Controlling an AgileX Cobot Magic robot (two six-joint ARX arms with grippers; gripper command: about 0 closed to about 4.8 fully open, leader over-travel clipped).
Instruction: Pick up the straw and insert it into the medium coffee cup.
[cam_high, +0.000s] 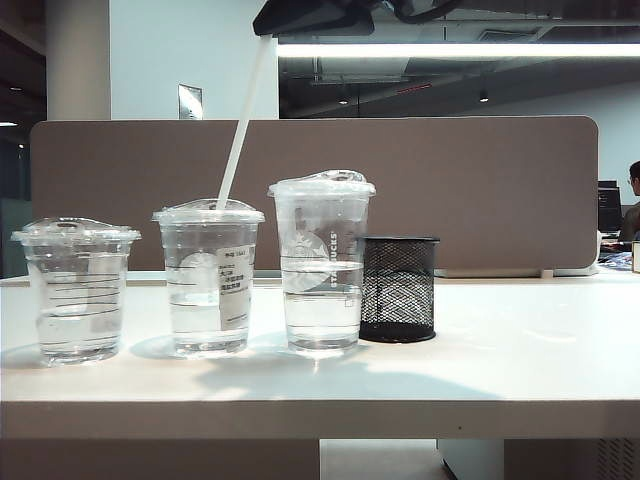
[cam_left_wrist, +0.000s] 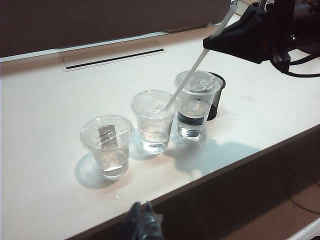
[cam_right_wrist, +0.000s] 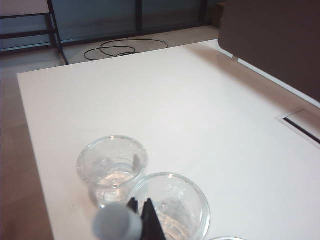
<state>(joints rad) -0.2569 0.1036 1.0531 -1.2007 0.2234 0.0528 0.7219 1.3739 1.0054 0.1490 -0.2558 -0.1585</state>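
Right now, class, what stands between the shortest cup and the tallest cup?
The medium coffee cup, with the straw leaning down to its lid, seen in the exterior view.

Three cups in a row on the tabletop (cam_high: 520, 370): short cup (cam_high: 78, 290) left, medium cup (cam_high: 209, 280) middle, tall cup (cam_high: 321, 265) right, holder (cam_high: 398, 288) rightmost; the straw (cam_high: 240, 130) meets the medium cup's lid.

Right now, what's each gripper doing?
Left gripper: raised well above the tabletop, holding nothing; open or closed cannot be told.
Right gripper: closed on the straw above the medium coffee cup.
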